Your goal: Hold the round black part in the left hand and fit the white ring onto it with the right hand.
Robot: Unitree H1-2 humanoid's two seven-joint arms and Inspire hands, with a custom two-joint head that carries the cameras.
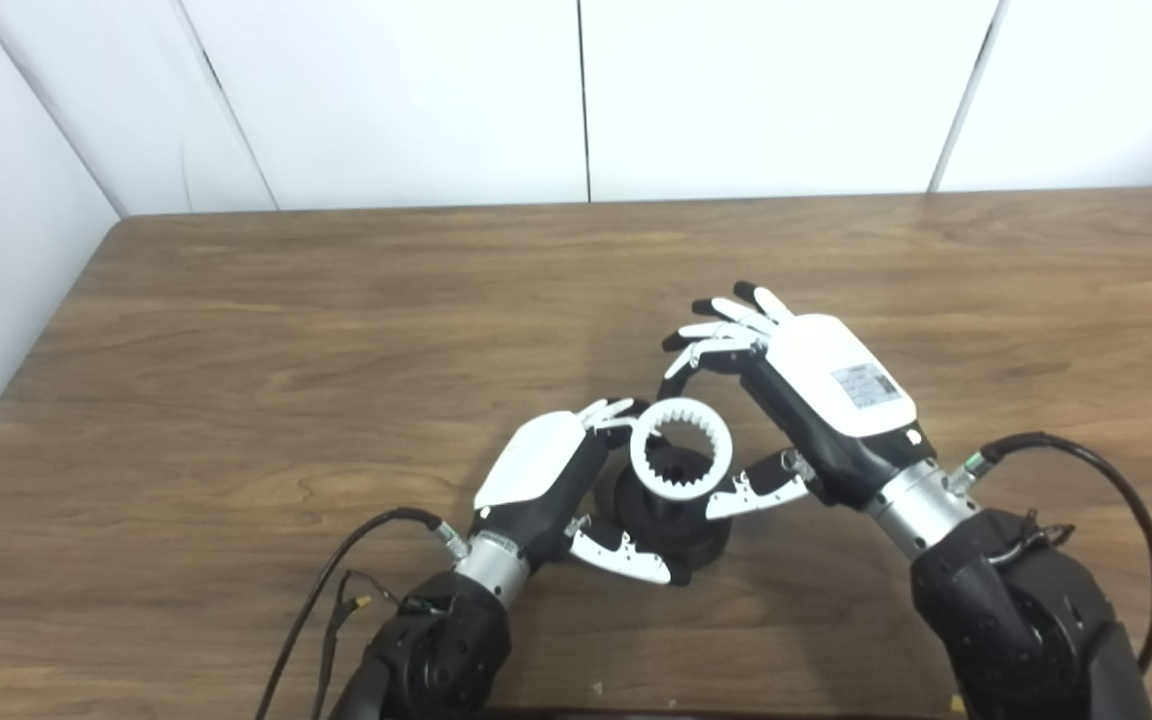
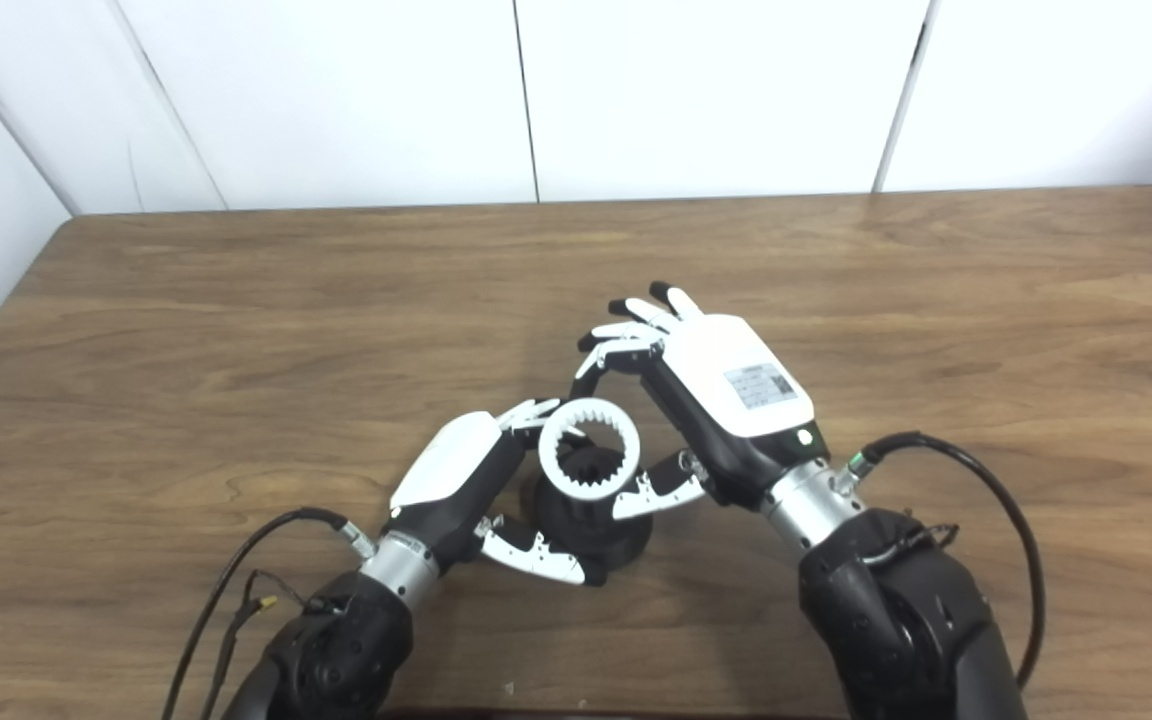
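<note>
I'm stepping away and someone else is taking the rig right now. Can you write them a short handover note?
Left robot hand: shut on the black part, holding it at its base on the table.
Right robot hand: fingers spread above, thumb and index finger holding the white ring.
Ring: held in the air above the black part, toothed inside facing up, looking tilted rather than seated flat.
Done: part held, ring brought over it, not yet onto it.
Left: press the ring down level until seated, then release.
</note>
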